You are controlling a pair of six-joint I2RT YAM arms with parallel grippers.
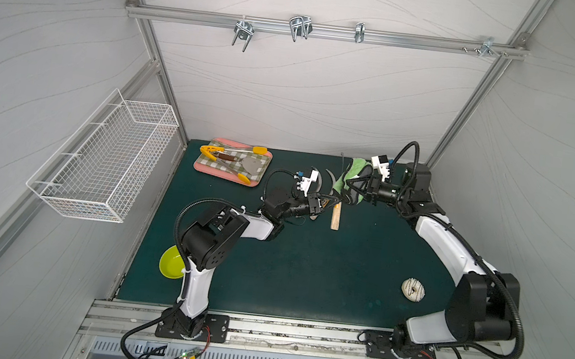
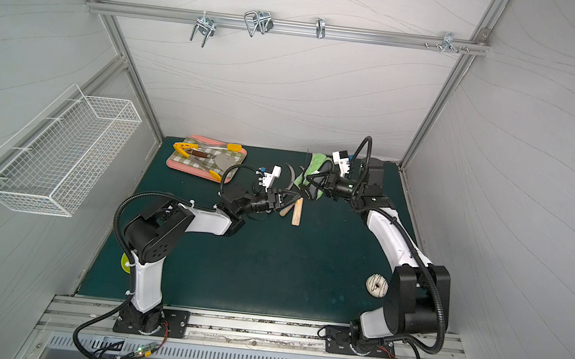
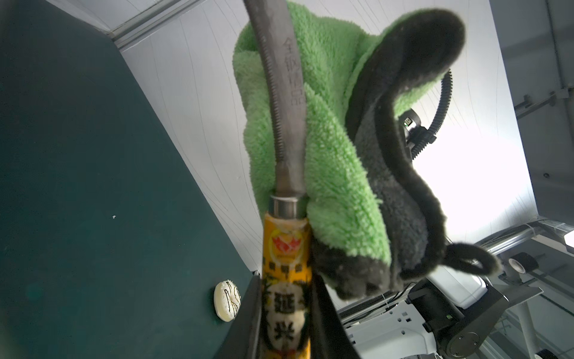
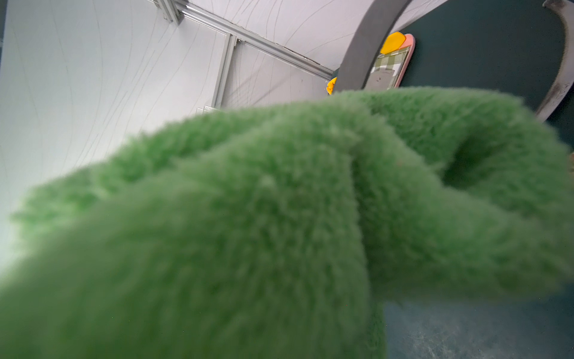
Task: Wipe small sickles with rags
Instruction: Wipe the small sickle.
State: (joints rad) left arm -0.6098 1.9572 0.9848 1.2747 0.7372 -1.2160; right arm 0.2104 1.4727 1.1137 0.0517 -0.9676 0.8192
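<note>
My left gripper (image 1: 325, 204) is shut on the orange-labelled handle (image 3: 285, 279) of a small sickle, held above the green mat. Its grey toothed blade (image 3: 285, 108) lies against the light-green rag (image 3: 329, 149), which has dark edging. My right gripper (image 1: 348, 185) is shut on the rag (image 1: 353, 169) and holds it up beside that blade; the rag (image 4: 248, 217) hides its fingers in the right wrist view. Two more sickles lie on the mat below, with wooden handles (image 2: 297, 213) (image 2: 286, 210) and a curved blade (image 2: 291, 177).
At the back left a pink tray (image 1: 199, 167) holds yellow tongs (image 1: 208, 151) and a spatula. A white wire basket (image 1: 103, 163) hangs on the left wall. A lime bowl (image 1: 171, 261) sits by the left arm's base, a doughnut (image 1: 413, 288) front right. Hooks (image 1: 299, 27) hang on the back rail.
</note>
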